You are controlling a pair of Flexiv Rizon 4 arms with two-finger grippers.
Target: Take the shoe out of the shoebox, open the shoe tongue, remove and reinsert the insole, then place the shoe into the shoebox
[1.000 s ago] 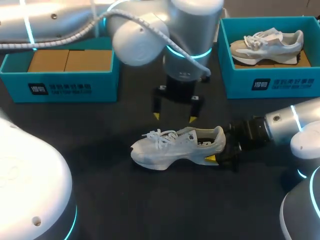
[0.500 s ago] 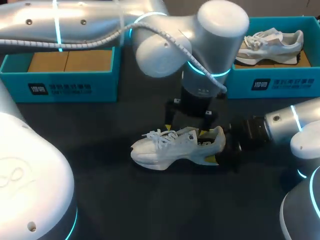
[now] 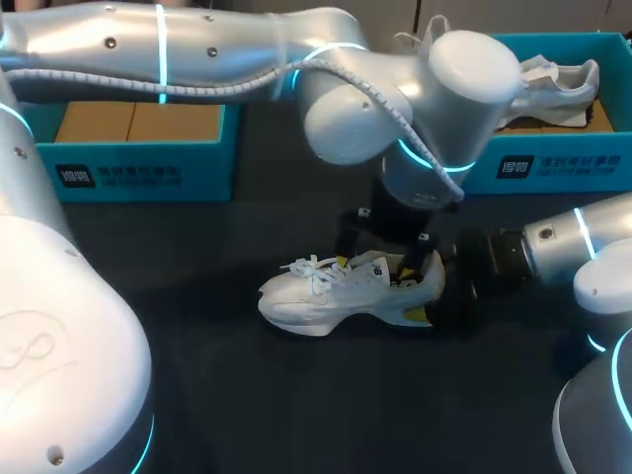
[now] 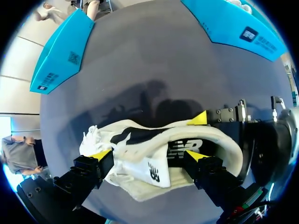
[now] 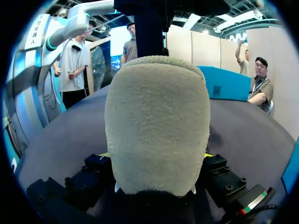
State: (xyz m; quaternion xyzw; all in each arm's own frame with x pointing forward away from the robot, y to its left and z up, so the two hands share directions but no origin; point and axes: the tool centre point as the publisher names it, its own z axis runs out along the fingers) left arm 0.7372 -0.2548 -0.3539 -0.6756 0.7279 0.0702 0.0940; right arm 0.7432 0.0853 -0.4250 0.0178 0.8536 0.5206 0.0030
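A white shoe [image 3: 336,291] lies upright on the dark table, toe to the left. My right gripper [image 3: 435,296] is shut on its heel; in the right wrist view the heel [image 5: 156,126] fills the space between the fingers of that gripper [image 5: 157,156]. My left arm reaches past the middle, and its gripper [image 3: 387,259] stands open, down over the shoe's mouth. In the left wrist view the left gripper [image 4: 148,155] straddles the tongue [image 4: 149,168] and collar, one yellow tip on each side. The insole is visible.
A teal shoebox [image 3: 138,163] with a cardboard lining stands at the back left. Another teal shoebox [image 3: 553,163] at the back right holds a second shoe [image 3: 568,84]. The left arm's big elbow hangs over the middle of the table.
My left gripper has come down and a little to the right, from above the table behind the shoe to the shoe's opening. The right gripper and the shoe have stayed put.
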